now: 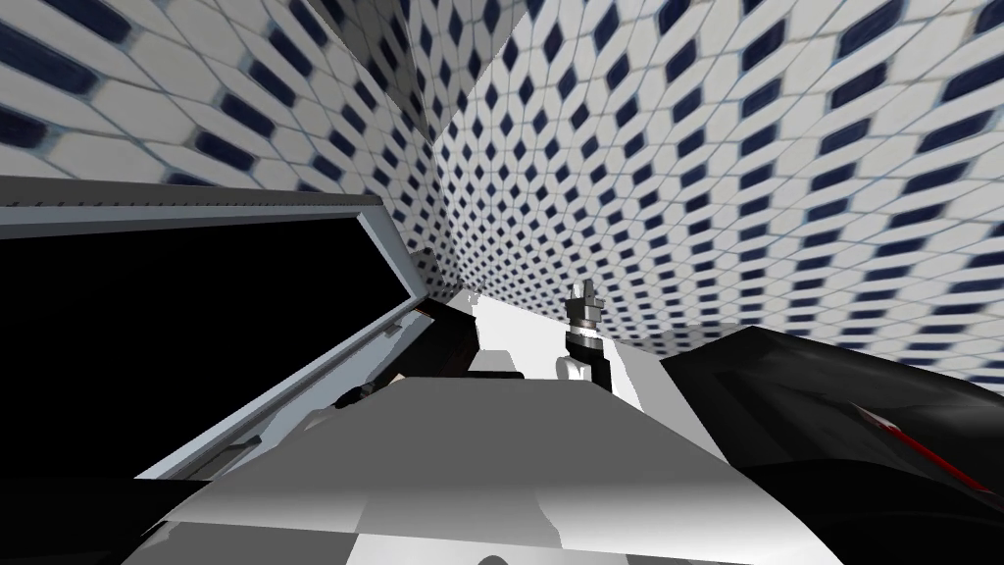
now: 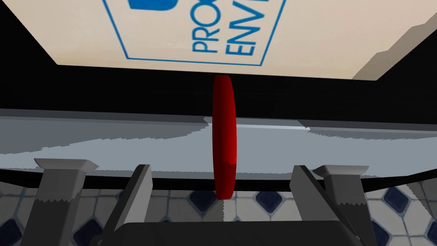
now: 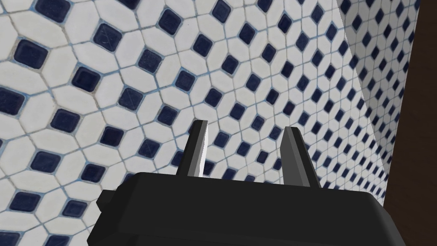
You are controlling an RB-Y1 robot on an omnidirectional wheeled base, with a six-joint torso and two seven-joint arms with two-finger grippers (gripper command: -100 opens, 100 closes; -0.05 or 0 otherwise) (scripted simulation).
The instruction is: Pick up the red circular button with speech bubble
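1. Head view: the right hand sticks up out front. It's off to the right of a grey frame that runs round a black area.
2. Left wrist view: the left hand is wide open and has hold of nothing. The red button stands on edge right in the middle of the gap, with its flat faces toward the fingers, touching neither. I can't tell what it's resting on. Just behind it runs a grey ledge, and past that is a beige box with blue print.
3. Right wrist view: the right hand's fingers are partly apart with nothing between them.
4. What I'd worry about:
   - The button's thin and balanced on its rim. If one finger lands first, it'll probably tip over or skate sideways before the other one gets there.
   - If the tips only catch the near part of the disc, it could pop out on the lift.
   - Pushing in deeper to fix that might bump the ledge.
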